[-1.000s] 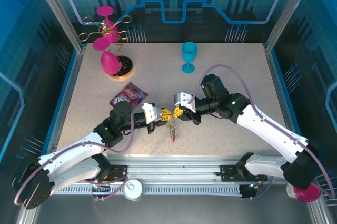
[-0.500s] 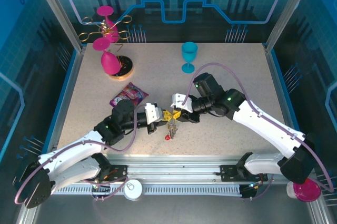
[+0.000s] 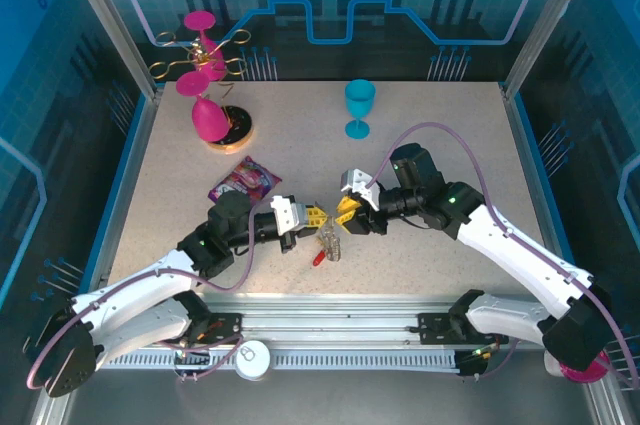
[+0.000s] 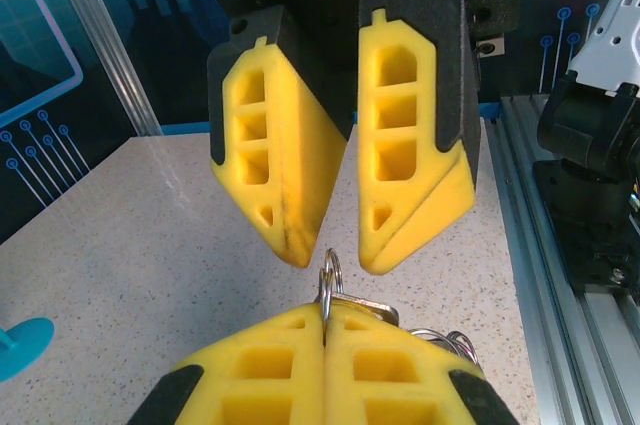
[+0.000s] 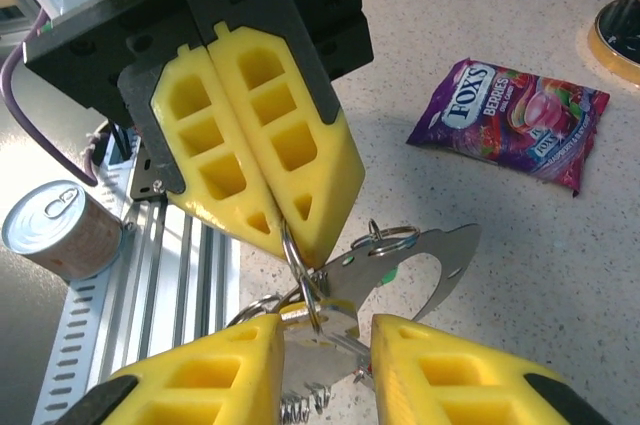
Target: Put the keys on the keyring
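overhead camera looks down; wrist cameras face each other closely

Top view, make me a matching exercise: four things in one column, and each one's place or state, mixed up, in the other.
Things:
1. goblet
2. candy bag
3. left gripper
4. right gripper

Place or state:
A. open
B. shut on the keyring
C. upright, far side
D. lying flat

Pairs: 1-C, 2-D, 3-B, 4-A
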